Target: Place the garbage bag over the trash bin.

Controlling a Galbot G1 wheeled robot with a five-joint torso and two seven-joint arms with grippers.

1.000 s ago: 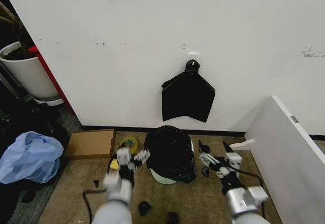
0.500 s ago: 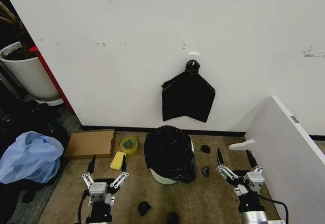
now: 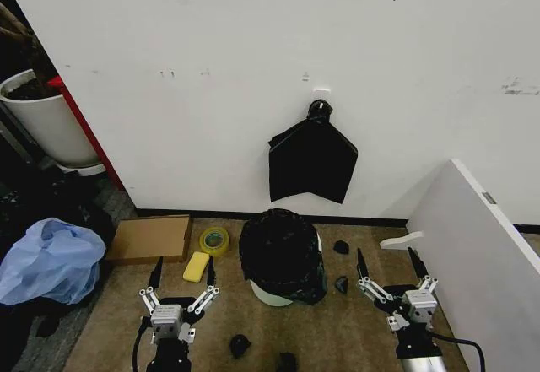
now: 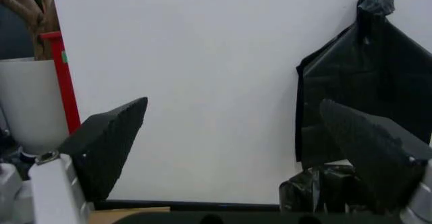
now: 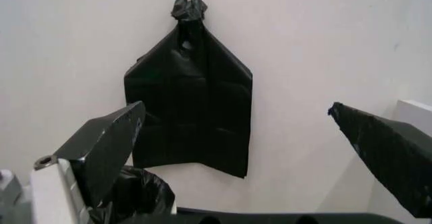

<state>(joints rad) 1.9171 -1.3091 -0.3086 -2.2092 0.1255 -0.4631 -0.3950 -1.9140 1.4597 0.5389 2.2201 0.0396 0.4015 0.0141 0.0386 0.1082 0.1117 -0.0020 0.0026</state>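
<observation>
Black, glossy plastic of the garbage bag (image 3: 282,252) wraps the mouth and upper wall of the trash bin (image 3: 268,294), whose white base shows below the wrinkled film. The bin stands on the brown floor (image 3: 110,321) near the foot of the white wall (image 3: 211,68), right under the flat black sheaf of bags (image 3: 311,161) hanging from a hook.

The left gripper (image 3: 180,280) hovers high to the left of the bin, well apart from it, its black fingers spread wide and empty. The right gripper (image 3: 387,267) sits to the right of the bin, likewise released, with nothing between its fingers.

A yellow tape roll (image 3: 213,239) and a yellow sponge (image 3: 196,266) lie between the left gripper and the wall, beside a flat cardboard box (image 3: 150,238). A light blue plastic bag (image 3: 49,259) rests at the floor's left edge.
</observation>
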